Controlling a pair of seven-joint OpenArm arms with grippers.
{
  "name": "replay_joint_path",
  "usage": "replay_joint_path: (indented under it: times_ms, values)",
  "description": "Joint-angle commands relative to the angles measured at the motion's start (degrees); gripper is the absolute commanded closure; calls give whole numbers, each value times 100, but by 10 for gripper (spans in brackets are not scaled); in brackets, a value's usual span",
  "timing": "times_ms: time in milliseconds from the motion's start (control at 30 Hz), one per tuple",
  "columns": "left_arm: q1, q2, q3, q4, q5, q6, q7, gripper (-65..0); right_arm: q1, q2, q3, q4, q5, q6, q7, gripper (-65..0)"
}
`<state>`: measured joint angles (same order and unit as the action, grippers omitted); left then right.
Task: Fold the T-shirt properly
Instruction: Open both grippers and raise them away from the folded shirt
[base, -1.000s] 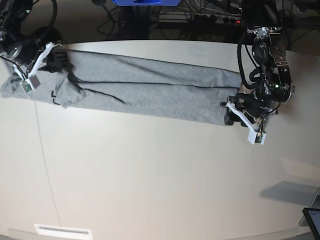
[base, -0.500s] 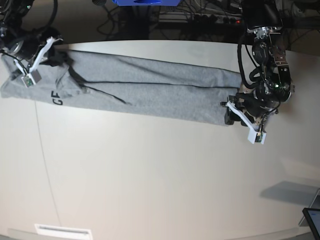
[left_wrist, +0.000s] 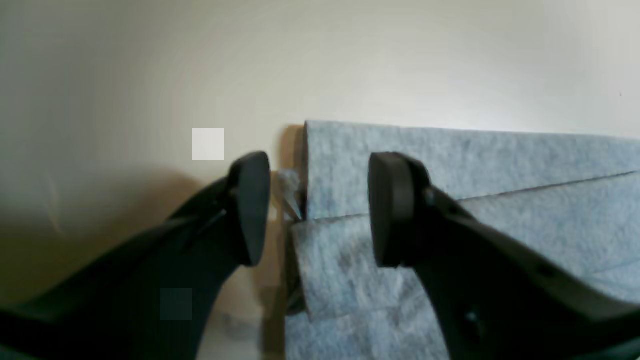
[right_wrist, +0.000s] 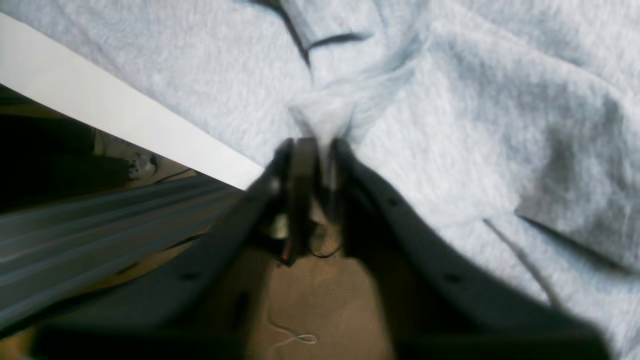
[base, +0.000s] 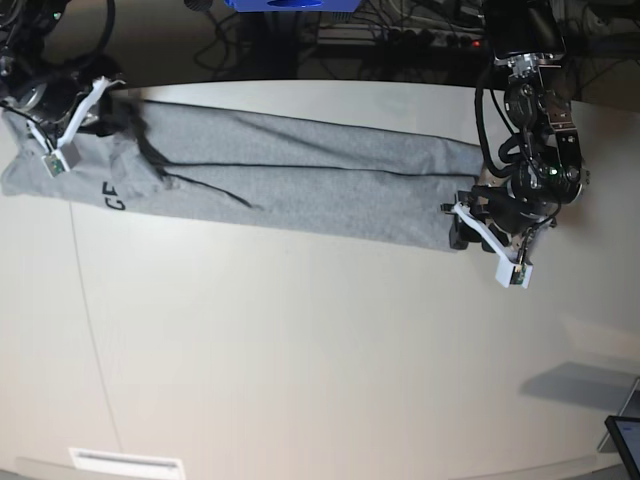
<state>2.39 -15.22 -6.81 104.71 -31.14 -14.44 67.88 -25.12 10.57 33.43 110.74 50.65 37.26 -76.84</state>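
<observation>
Black block lettering is seen on the T-shirt (base: 300, 185) near its end at the base view's left, just below the right gripper (base: 95, 115); only a fragment resembling a "C" can be made out, the remainder being hidden in the fold or too small to read. No other brand or label is legible in any view.

The T-shirt is laid as a long, narrow, folded grey band across the far part of the desk (base: 320, 360), running from the left edge of the base view to the left gripper (base: 460, 228) at the right. A dark seam line is seen along its length.

In the right wrist view, a bunched peak of the T-shirt (right_wrist: 450, 100) is seen drawn up between the jaws of the right gripper (right_wrist: 320, 150), which stand nearly together with the cloth pinched in the narrow gap. The desk edge (right_wrist: 125, 125) and the dark space beyond it are shown in this view. Dark curved marks are seen at the top of that view; whether they are lettering cannot be told.

In the left wrist view, the left gripper (left_wrist: 320, 205) is seen about half open, its pads apart, with nothing clamped; one pad is over the bare desk (left_wrist: 150, 75) and the other over the cloth. The squared, layered end of the T-shirt (left_wrist: 475, 165) lies beneath and between them, a detail not resolved in the base view.
</observation>
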Motion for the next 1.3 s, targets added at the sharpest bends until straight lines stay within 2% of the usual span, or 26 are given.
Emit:
replay_joint_path:
  times_ms: [0, 100, 200, 267, 367, 433, 533, 667, 733, 800, 900, 967, 1067, 1267]
  values:
    - [-68, -56, -18, 74, -38, -11, -111, -311, 3, 90, 64, 69, 91, -73, 75, -190]
    - [-77, -56, -18, 74, -38, -11, -111, -311, 3, 108, 72, 69, 108, -134, 75, -238]
    - [-85, -56, -18, 74, -38, -11, -111, -311, 11, 126, 116, 95, 117, -126, 75, -238]
    - [-85, -56, -18, 74, -38, -11, -111, -311, 55, 126, 336, 104, 231, -126, 84, -239]
    - [-94, -64, -18, 74, -38, -11, -111, -311, 170, 161, 864, 104, 724, -117, 93, -239]
    - [-94, -126, -18, 74, -38, -11, -111, -311, 293, 337, 1189, 113, 917, -117, 154, -239]
    - [-94, -152, -71, 83, -38, -11, -111, -311, 451, 583, 1277, 113, 935, -143, 154, -239]
    - [-42, -302, -88, 145, -91, -11, -128, -311, 495, 627, 1250, 113, 943, -108, 172, -239]
    - [38, -311, -97, 206, -91, -11, -128, -314, 468, 627, 1233, 113, 943, -11, 321, -239]
    - [152, -311, -238, 373, -91, -11, -155, -317, 460, 636, 1233, 113, 943, 274, 383, -239]
    - [389, -249, -765, 549, -179, -11, -163, -321, 460, 636, 1242, 95, 935, 274, 374, -239]
    - [460, -275, -1082, 505, -654, -11, -137, -329, 460, 636, 1242, 78, 935, 274, 391, -239]
    - [723, -390, -1592, 312, -1744, -90, -137, -395, 460, 627, 1233, 78, 935, 274, 391, -239]
    - [706, -812, -2119, -1200, -3985, -750, -128, -408, 460, 618, 1233, 78, 935, 274, 383, -239]
